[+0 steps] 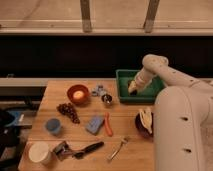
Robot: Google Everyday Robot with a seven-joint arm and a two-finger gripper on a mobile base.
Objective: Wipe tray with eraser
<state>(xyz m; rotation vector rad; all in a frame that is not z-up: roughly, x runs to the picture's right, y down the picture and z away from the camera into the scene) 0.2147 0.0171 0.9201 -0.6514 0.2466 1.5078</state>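
The green tray point(150, 96) stands at the table's back right, with its right part behind my arm. My gripper point(132, 90) reaches down into the tray's left half, its tip well above the tray floor and close to the left wall. It is shut. The eraser is hidden; I cannot make it out at the gripper's tip or anywhere on the table.
On the wooden table point(125, 130) are a red bowl point(78, 94), grapes point(68, 111), a blue cup point(52, 126), a blue-grey sponge point(93, 124), an orange stick point(107, 125), a white cup point(39, 152), a black-handled tool point(85, 149) and a dark bowl with a banana point(144, 122). My white arm point(182, 130) fills the right side.
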